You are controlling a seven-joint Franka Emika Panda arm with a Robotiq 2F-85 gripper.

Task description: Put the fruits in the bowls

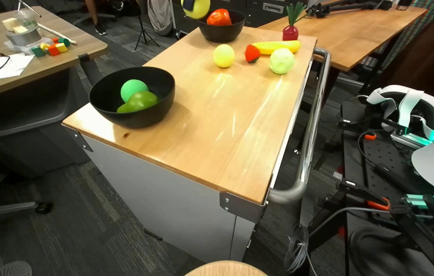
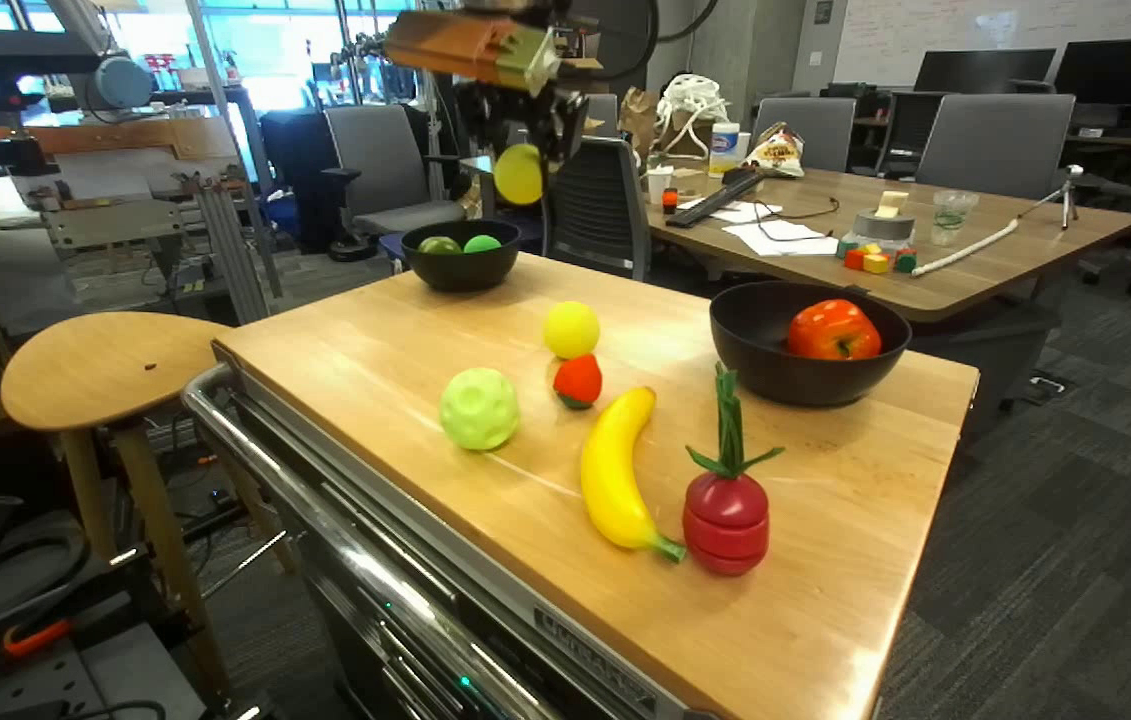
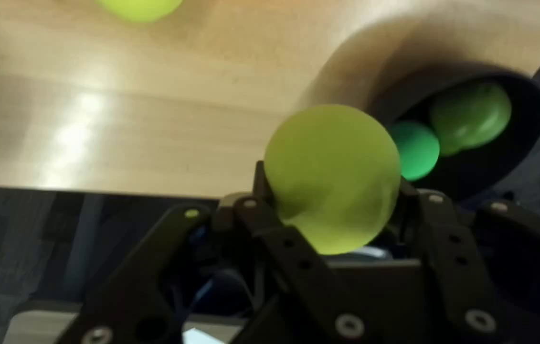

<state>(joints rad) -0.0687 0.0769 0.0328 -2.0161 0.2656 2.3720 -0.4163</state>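
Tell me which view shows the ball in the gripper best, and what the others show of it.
The wrist view: there the held ball shows large and nearly whole, near the middle, clasped in the gripper. Both exterior views show it far smaller; in an exterior view the picture's top edge also crops the held ball.

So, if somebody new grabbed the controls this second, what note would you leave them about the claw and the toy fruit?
Gripper: closed on a yellow ball, held up in the air.
Done: a green ball and a green pear-like piece are in one black bowl; a red-orange piece is in the other black bowl.
Left: get the held ball into a bowl. On the tabletop are a second yellow ball, a red strawberry-like piece, a banana, a pale green ball and a red radish-like piece with green leaves.
Which bowl each belongs in, the pictures don't say.
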